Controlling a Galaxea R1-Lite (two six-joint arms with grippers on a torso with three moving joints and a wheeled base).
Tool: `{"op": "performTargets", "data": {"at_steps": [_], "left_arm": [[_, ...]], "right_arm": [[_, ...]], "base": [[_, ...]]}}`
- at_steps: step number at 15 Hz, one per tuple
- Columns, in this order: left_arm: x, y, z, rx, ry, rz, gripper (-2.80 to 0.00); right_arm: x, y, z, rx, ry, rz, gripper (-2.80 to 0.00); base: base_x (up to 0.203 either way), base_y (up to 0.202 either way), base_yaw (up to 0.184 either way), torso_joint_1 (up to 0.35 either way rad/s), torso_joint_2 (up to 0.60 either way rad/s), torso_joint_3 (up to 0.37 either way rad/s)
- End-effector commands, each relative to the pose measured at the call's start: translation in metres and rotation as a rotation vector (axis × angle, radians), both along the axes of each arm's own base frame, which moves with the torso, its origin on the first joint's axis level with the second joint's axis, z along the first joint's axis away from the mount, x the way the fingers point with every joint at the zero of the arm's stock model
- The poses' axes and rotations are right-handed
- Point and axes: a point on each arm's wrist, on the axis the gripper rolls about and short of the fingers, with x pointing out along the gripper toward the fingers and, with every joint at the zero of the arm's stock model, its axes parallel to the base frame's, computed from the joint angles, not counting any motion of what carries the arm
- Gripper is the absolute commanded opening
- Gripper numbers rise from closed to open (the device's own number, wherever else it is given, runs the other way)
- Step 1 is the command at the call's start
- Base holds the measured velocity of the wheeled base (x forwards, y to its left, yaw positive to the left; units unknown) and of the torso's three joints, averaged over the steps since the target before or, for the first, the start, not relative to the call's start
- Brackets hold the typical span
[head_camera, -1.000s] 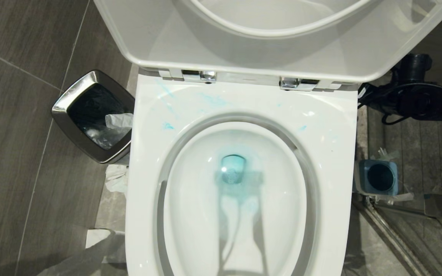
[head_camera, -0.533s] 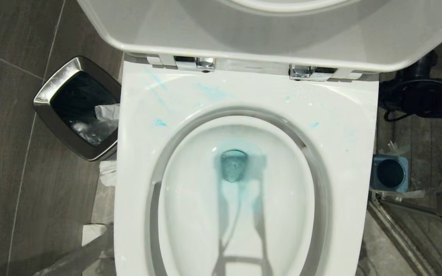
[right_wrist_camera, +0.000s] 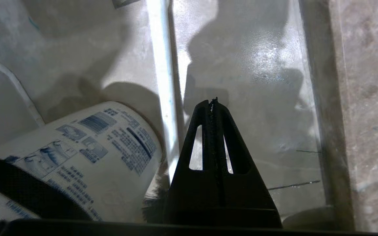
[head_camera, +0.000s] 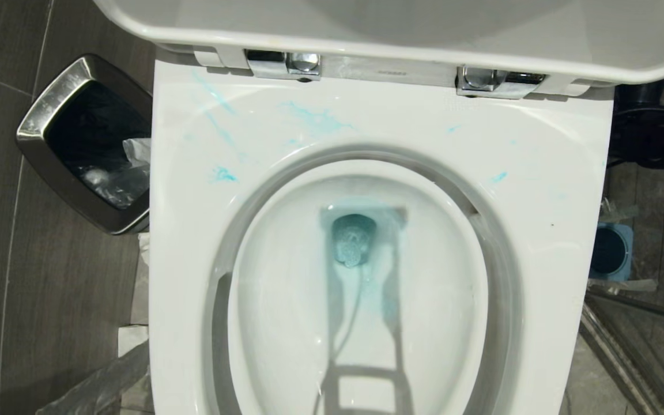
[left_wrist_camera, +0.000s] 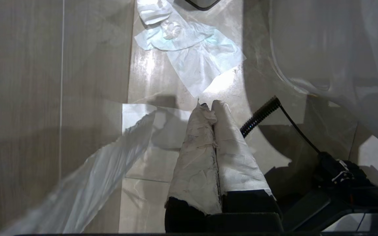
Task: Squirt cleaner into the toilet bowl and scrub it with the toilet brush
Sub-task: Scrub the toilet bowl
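Bowl (head_camera: 539, 190) streaked with cleaner (head_camera: 314, 118); left gripper (left_wrist_camera: 210, 106) and right gripper (right_wrist_camera: 212, 102) both closed, empty, above floor

Left gripper (left_wrist_camera: 212, 106): fingers (left_wrist_camera: 197, 157) wrapped in crinkled white paper, coiled black cable (left_wrist_camera: 260, 115) alongside. Right gripper (right_wrist_camera: 212, 102): black tapered fingers (right_wrist_camera: 233, 144) with slotted cut-outs, serrated inner edges.
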Motion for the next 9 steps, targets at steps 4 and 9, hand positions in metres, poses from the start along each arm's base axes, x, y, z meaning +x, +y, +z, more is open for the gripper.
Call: {"op": "performTargets", "data": {"at_steps": [4, 9], "left_arm": [[0.001, 0.000, -0.002, -0.002, 0.008, 0.001, -2.80], [0.001, 0.000, -0.002, 0.000, 0.009, 0.001, -2.80]], "right_arm": [[-0.003, -0.009, 0.011, 0.011, -0.074, -0.019, -2.80], [-0.034, -0.035, 0.048, 0.042, -0.170, -0.060, -2.80]], "base": [[0.000, 0.000, 0.000, 0.000, -0.01, -0.075], [0.000, 0.000, 0.000, 0.000, 0.00, 0.000]]}}
